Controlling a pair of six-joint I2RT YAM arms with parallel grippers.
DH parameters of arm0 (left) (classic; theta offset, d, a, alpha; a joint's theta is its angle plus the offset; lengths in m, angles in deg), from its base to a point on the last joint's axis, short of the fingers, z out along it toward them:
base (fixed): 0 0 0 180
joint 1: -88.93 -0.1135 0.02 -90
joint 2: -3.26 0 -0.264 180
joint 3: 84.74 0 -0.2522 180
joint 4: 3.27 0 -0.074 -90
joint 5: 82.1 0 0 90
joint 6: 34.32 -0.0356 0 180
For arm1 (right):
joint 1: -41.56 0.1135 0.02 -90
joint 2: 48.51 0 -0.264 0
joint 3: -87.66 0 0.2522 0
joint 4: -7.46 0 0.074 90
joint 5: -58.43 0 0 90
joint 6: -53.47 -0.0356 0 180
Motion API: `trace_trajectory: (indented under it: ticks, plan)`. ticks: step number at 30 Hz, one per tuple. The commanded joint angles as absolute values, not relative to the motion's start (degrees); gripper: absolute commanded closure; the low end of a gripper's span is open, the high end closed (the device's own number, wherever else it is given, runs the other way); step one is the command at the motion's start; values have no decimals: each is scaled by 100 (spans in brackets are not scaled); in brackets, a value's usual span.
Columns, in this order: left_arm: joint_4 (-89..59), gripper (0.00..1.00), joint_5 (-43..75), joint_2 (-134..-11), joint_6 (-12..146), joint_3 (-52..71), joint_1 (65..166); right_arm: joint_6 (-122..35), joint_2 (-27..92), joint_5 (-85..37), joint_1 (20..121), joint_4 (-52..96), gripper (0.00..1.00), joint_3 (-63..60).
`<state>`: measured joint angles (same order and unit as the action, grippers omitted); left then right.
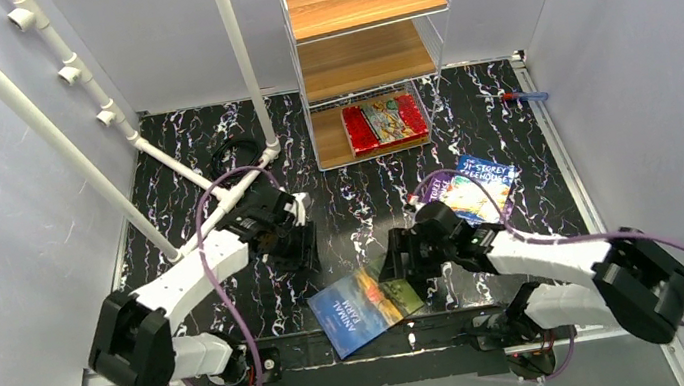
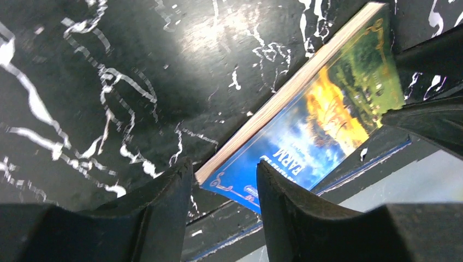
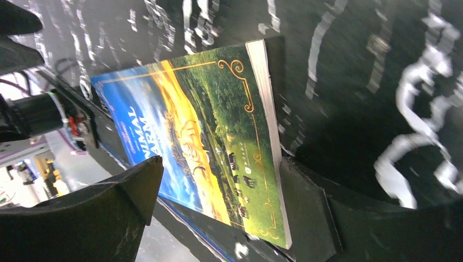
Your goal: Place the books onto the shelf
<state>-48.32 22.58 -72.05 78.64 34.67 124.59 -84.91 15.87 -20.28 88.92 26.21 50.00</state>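
Observation:
The blue landscape book "Animal Farm" [image 1: 366, 309] lies flat at the table's near edge, between the two arms. My left gripper [image 1: 303, 249] hangs up and to the left of it. In the left wrist view its jaws [image 2: 224, 166] stand partly open, holding nothing, and the book's corner [image 2: 306, 125] shows beyond the tips. My right gripper [image 1: 394, 264] is at the book's right end. Its jaws [image 3: 221, 164] are wide open astride the cover [image 3: 207, 131], with the right finger [image 3: 303, 210] against the page edge. A red book [image 1: 385, 121] lies on the bottom board of the shelf [image 1: 370, 58]. A blue cartoon book [image 1: 480, 184] lies on the table to the right.
A white pipe frame [image 1: 105, 115] slants across the left side, with a foot near the left arm. A small red and blue pen-like thing [image 1: 521, 97] lies at the far right. Grey walls close in on both sides. The shelf's upper boards hold nothing.

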Motion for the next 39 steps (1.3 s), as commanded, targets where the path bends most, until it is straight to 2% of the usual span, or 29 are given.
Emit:
trace_trajectory:
  ticks: [1,5,8,10,13,15,21,24,29,34,39]
  plan:
    - [-5463,54,1849,-6621,8209,3601,12284,-8554,2583,-1734,9082,1123,13,4484]
    - [-5754,46,1593,-6339,8173,3611,12114,-8269,3926,-1399,9185,703,14,3104]
    - [-5922,41,1684,-6287,8063,3559,11989,-7777,4452,-1646,9203,1704,13,2102]
    - [-5936,39,1917,-6309,7984,3545,11980,-7545,4167,-2366,9202,2522,10,1928]
    - [-5823,39,2252,-6492,8002,3582,11990,-7641,3389,-3435,9196,3348,4,2238]
    - [-5701,39,2372,-6645,8042,3648,11987,-8128,2789,-3678,9206,3683,2,2657]
    - [-5387,39,2607,-6929,8133,3796,12004,-10778,925,-3443,9308,3807,1,4427]
    - [-5220,38,2687,-6981,8244,3860,12022,-11474,446,-3386,9374,3697,1,4790]
    - [-5031,38,2778,-7077,8467,4027,12101,-11696,815,-3484,9734,3529,1,4591]
    - [-4915,38,2442,-6867,8736,4274,12119,-12202,1551,-3473,10162,2208,1,5006]
    - [-4862,38,2196,-6755,8927,4492,12119,-11914,2423,-3446,10268,1466,1,4785]
